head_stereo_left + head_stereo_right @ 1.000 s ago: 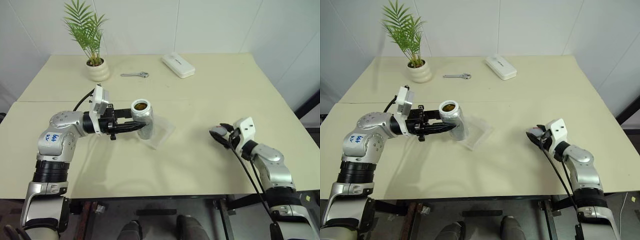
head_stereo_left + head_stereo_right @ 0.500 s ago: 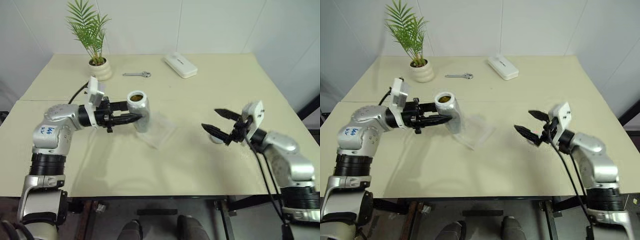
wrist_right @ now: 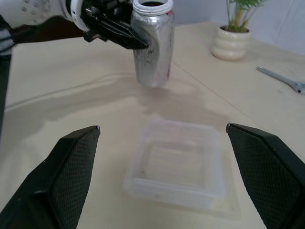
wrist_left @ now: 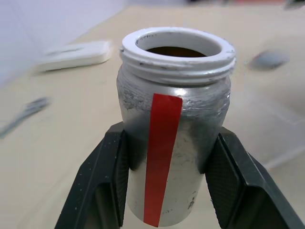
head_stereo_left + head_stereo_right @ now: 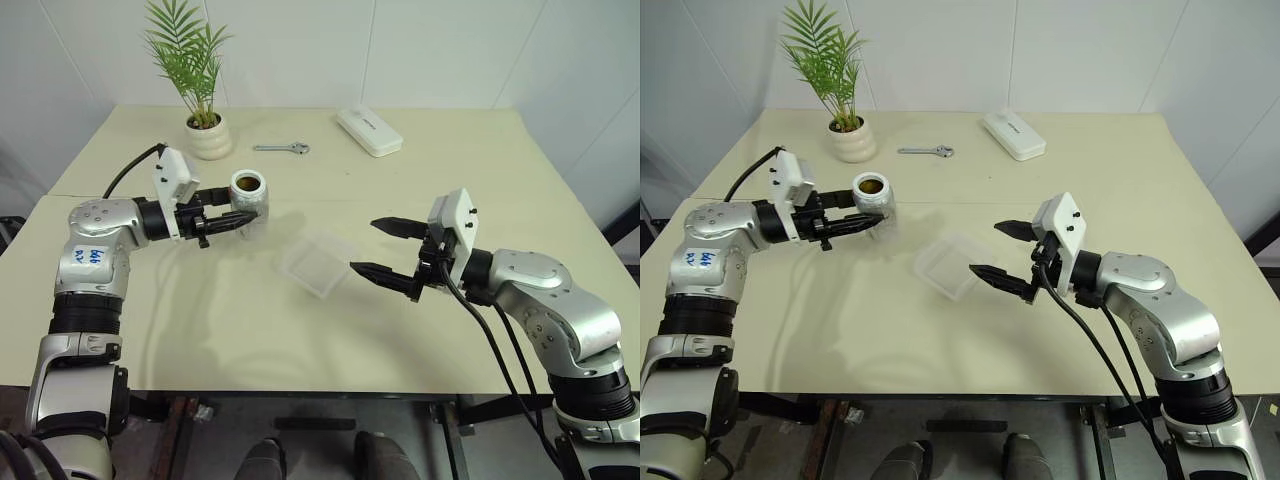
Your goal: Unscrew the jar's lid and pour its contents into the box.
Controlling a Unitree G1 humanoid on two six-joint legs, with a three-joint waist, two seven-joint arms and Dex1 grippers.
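My left gripper (image 5: 247,210) is shut on the jar (image 5: 247,192), a silvery cylinder with a red stripe (image 4: 162,157). The jar is held upright and uncapped, left of the box, with brown contents (image 4: 180,50) showing in its mouth. The box (image 5: 318,263), a clear shallow tray, lies on the table between both arms. My right gripper (image 5: 364,247) is open just right of the box, well above the table, holding nothing. In the left wrist view a blurred grey round thing (image 4: 269,58), perhaps the lid, lies on the table beyond the box.
A white plant pot (image 5: 210,138) with a palm stands at the back left. A wrench (image 5: 282,148) and a long white case (image 5: 369,130) lie along the back of the cream table (image 5: 250,330).
My right gripper opened, rose off the table and swung left to the box. My left arm drew the jar back and left, away from the box.
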